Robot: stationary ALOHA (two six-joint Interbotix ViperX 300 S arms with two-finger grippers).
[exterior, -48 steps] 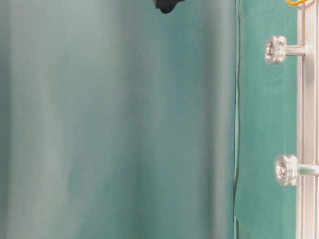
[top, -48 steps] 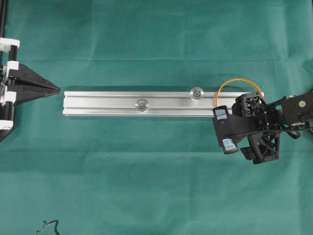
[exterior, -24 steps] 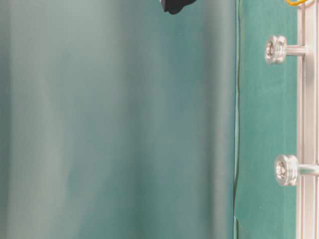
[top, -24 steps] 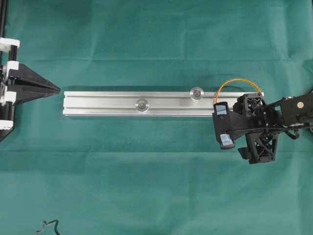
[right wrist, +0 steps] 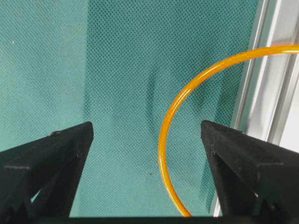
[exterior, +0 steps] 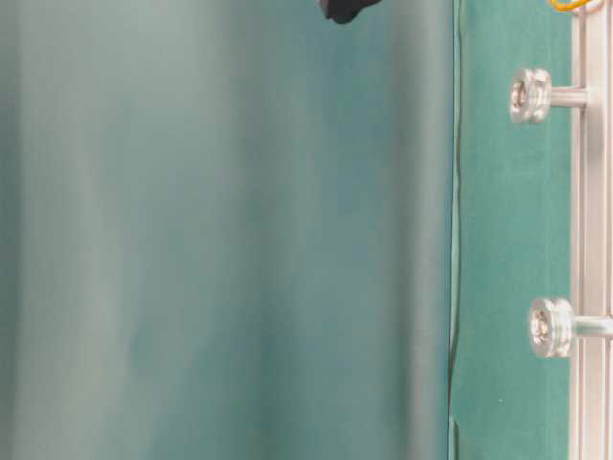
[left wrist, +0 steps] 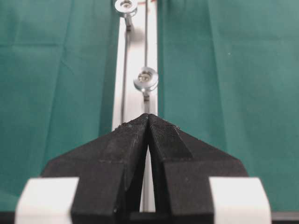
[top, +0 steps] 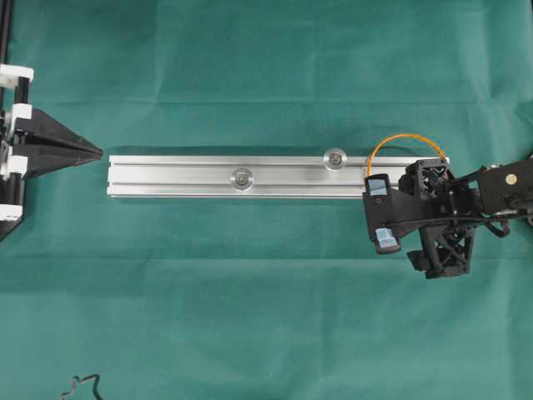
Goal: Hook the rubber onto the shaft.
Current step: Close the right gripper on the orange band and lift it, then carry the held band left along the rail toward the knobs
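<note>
Down at the right wrist camera, the right gripper [right wrist: 147,172] has its two black fingers [right wrist: 44,158] spread wide, nothing between them but green cloth and a curve of the thin orange rubber band [right wrist: 163,135]. The band arcs up from the bottom edge between the fingers and sweeps right onto the long silver aluminium rail [right wrist: 275,84]; neither finger touches it in this view.

Over to the left wrist camera: the left gripper [left wrist: 148,122] has its black fingers [left wrist: 117,149] pressed together to a point, holding nothing, aimed along the rail [left wrist: 140,56]. Just past the tips stands one round silver shaft [left wrist: 145,78], with a second silver shaft [left wrist: 125,6] farther off at the top edge. Two shafts, then, both bare.

From overhead, the rail [top: 183,175] lies flat on the green cloth-covered table [top: 250,317], running left to right. The nearer shaft [top: 242,177] sits about mid-rail, the other shaft [top: 336,158] farther right. The orange band [top: 400,138] loops over the rail's right end, beside the second shaft and apart from it. The right gripper [top: 381,212] hovers there, partly covering the rail's end. The left gripper [top: 87,152] sits well clear, off the rail's left end. A black squiggly cord [top: 79,387] lies at the bottom left edge, far from everything.

The table-level view shows both shafts [exterior: 529,94] [exterior: 549,327] standing off the rail and a scrap of orange band [exterior: 572,5] at the top.
</note>
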